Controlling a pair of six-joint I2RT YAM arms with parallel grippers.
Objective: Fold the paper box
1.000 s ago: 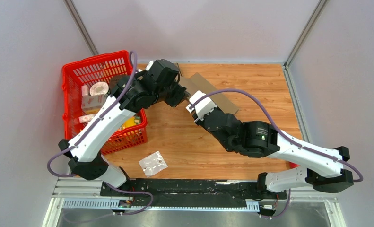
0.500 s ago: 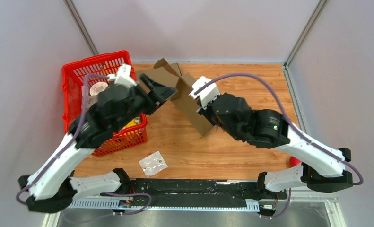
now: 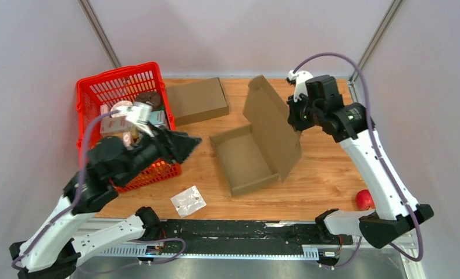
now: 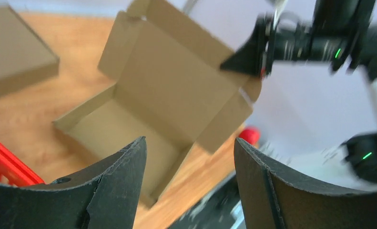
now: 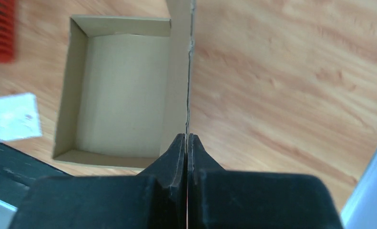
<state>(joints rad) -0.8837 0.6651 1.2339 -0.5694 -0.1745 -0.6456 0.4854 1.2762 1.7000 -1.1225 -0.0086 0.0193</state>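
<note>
The paper box (image 3: 245,158) lies open in the middle of the table, its tray flat and its lid (image 3: 272,125) tilted up on the right. My right gripper (image 3: 294,114) is shut on the lid's free edge; in the right wrist view the fingertips (image 5: 187,139) pinch the thin cardboard edge (image 5: 180,71) above the tray (image 5: 119,90). My left gripper (image 3: 190,142) hangs open just left of the tray, touching nothing. In the left wrist view its fingers (image 4: 117,179) frame the open box (image 4: 162,95) from a distance.
A red basket (image 3: 120,72) holding several items stands at the left. A closed cardboard box (image 3: 197,100) lies at the back, beside the basket. A clear plastic packet (image 3: 188,201) rests near the front edge, and a red ball (image 3: 364,199) sits at the front right.
The left gripper has opened and drawn back to the left. The right gripper has shut on the lid and swung to the back right, and the box now lies open mid-table.
</note>
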